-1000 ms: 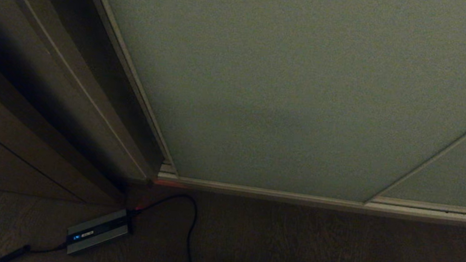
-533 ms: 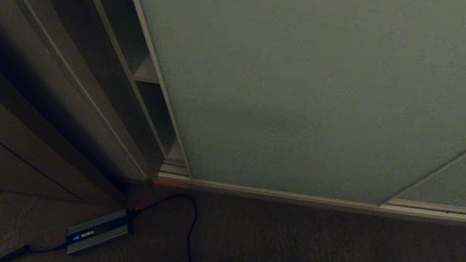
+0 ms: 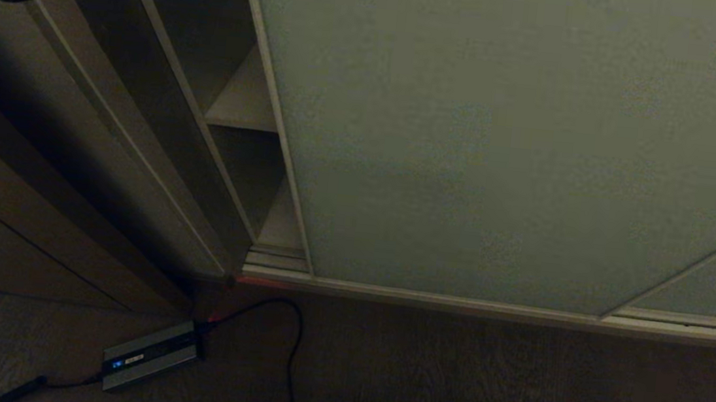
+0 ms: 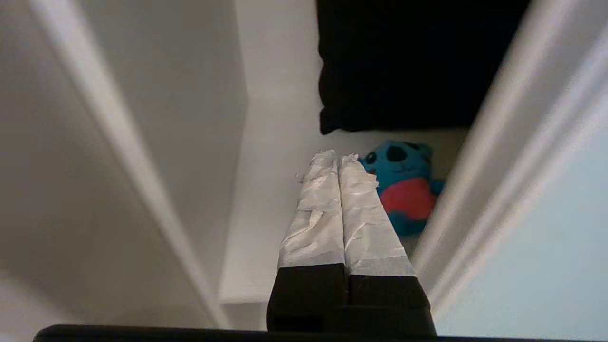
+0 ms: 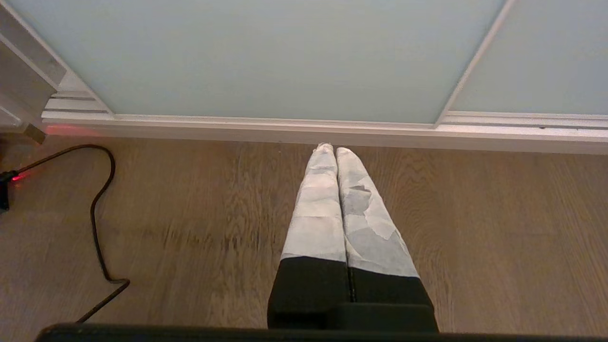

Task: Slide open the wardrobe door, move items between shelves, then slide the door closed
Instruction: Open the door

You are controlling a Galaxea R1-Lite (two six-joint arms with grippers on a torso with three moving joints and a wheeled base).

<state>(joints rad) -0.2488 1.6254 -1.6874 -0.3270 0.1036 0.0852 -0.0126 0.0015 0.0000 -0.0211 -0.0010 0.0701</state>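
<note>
Sliding wardrobe door (image 3: pixel 501 142) partly open, a narrow gap showing the shelves (image 3: pixel 246 101). Left gripper (image 4: pixel 339 159), jaws together and empty, sits in that gap; teal monster plush (image 4: pixel 403 190) lies just past the jaw tips on a shelf, probably not touched. Right gripper (image 5: pixel 330 149) hangs over the floor, jaws together. Left to do: widen the opening, move the toys, close.

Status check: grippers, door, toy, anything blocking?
Left gripper shut, at the gap. Right gripper shut, above floor. Sliding door partly open. Teal plush on shelf, half behind door frame.
</note>
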